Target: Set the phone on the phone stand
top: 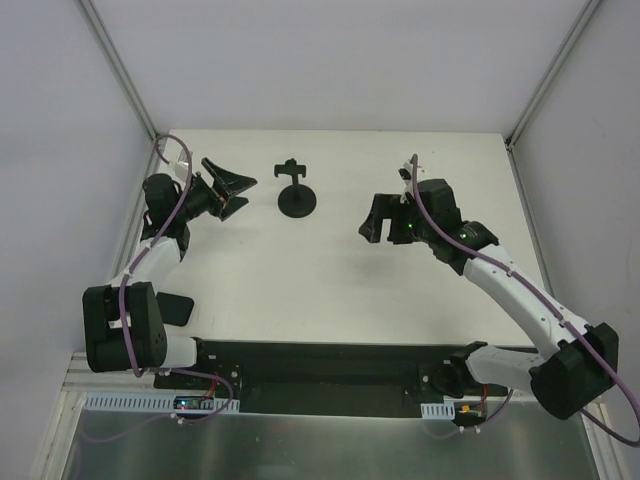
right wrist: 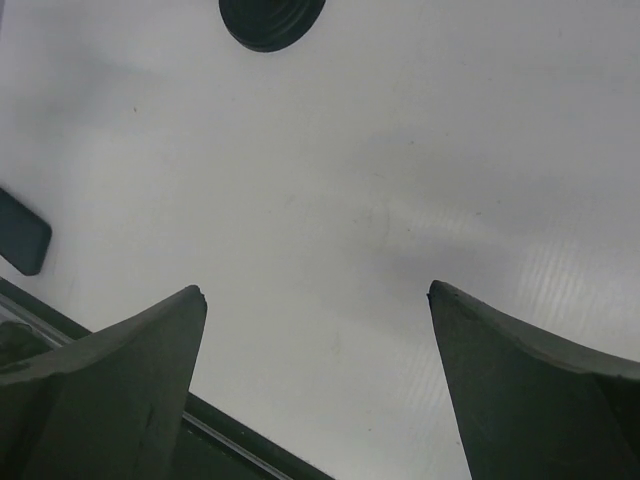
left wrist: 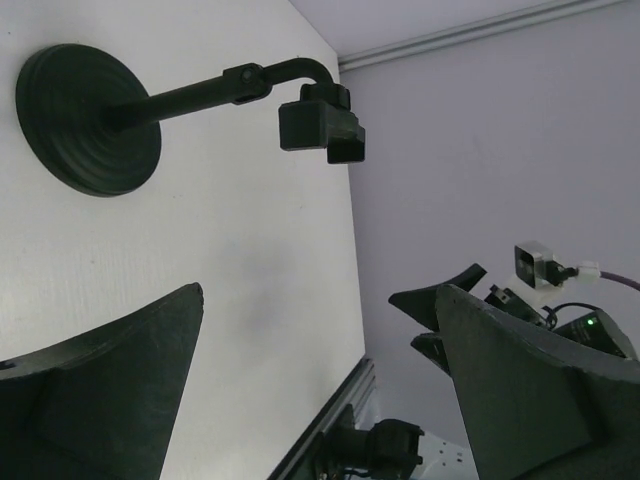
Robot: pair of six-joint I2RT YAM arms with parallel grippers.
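A white table (top: 330,290) stood inside pale panelled walls, with both arms reaching over it from the near edge. The phone stand (top: 297,190) was upright near the far edge, its cradle bare. The phone (top: 176,309) lay flat on the table close to the near-left corner, just beside the left arm's base and well apart from the stand.

The left gripper (top: 245,193) hung just left of the stand with its jaws spread wide and nothing between them. The right gripper (top: 375,218) hovered to the right of the stand, its jaws equally wide and empty.

The step in hand appeared to be fetching the phone, which neither gripper had reached. The left arm looked better placed for it. A thin, glossy slab lying flat offers little to pinch, so the jaws would probably do best coming straight down across its narrow width and closing squarely on the long edges. A skewed grip might let it slip or tip.

Counted: one phone, one stand, two arms, and two grippers with two fingers each.
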